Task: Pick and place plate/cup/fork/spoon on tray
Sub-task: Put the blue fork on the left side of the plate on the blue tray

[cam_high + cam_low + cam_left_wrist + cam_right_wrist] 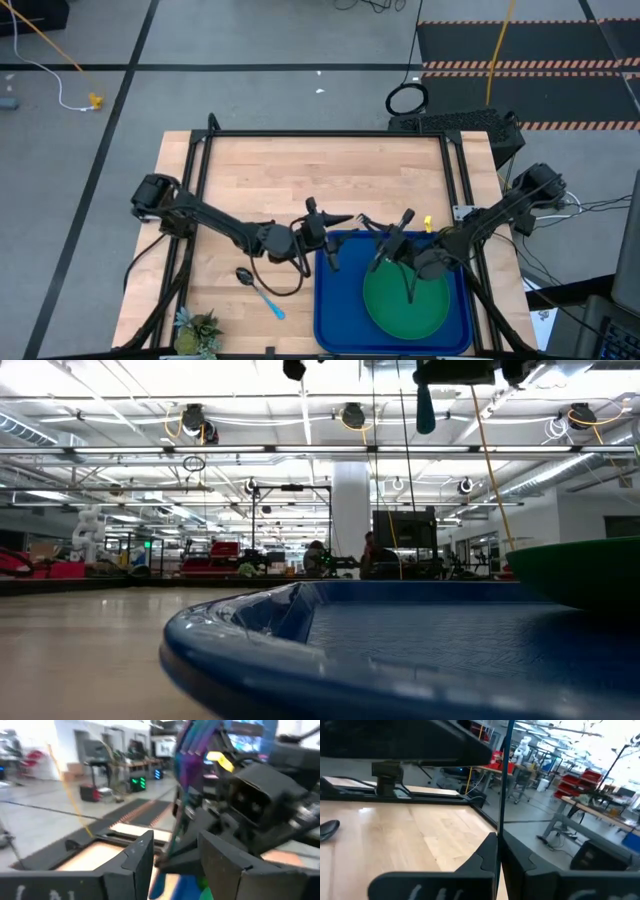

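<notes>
The green plate lies flat in the blue tray; both show close up in the low view, the tray and the plate. The spoon lies on the table left of the tray. My right gripper hovers over the tray's far edge, shut on the slim fork. The fork's silver end juts toward my left gripper. My left gripper is open and empty at the tray's far left corner, facing the right arm. The cup is out of view. My right gripper pinches the fork between its two shut fingers. In the right wrist view the fork shows edge-on as a thin teal line rising out of the fingertips. It is lifted clear above the tray. Which part of the fork is held, I cannot tell.
A spiky green potted plant stands at the table's near left corner. Bare wood lies on the table's far half. A black frame runs round the table's edges.
</notes>
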### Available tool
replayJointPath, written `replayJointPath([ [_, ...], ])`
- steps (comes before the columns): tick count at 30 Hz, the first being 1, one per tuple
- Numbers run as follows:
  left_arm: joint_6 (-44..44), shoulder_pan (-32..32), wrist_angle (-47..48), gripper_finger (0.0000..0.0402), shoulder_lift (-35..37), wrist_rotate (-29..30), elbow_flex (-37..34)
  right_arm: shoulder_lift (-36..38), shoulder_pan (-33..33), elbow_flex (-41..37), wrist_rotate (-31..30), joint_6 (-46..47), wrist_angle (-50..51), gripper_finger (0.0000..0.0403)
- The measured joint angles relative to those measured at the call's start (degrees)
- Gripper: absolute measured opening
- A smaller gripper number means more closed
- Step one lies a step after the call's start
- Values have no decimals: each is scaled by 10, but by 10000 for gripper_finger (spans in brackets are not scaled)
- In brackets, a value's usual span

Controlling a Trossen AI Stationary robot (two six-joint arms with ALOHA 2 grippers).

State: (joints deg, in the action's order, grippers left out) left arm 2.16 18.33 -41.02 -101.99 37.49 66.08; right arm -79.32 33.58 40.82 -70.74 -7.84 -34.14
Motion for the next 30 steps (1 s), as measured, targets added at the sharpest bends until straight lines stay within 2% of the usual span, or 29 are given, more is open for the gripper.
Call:
replayJointPath([
  [3,34,6,-44,172,-15,68,0,-11,-2,0,0,-6,-7,0],
  [5,48,7,-67,180,-20,87,0,-24,-7,0,0,-7,-14,0],
  [12,17,5,-69,184,-27,81,0,-72,-21,0,-5,-69,-82,0],
  [17,1,-2,-66,184,-36,82,0,-82,-21,0,-46,-125,-119,0],
  [20,-12,-8,-64,184,-40,79,0,-82,-21,0,-74,-132,-122,0],
  [26,-4,-14,-77,184,-60,47,9,-81,-28,0,-72,-131,-128,0],
  [30,28,-14,-90,175,-66,48,9,-82,-29,0,-74,-137,-123,0],
])
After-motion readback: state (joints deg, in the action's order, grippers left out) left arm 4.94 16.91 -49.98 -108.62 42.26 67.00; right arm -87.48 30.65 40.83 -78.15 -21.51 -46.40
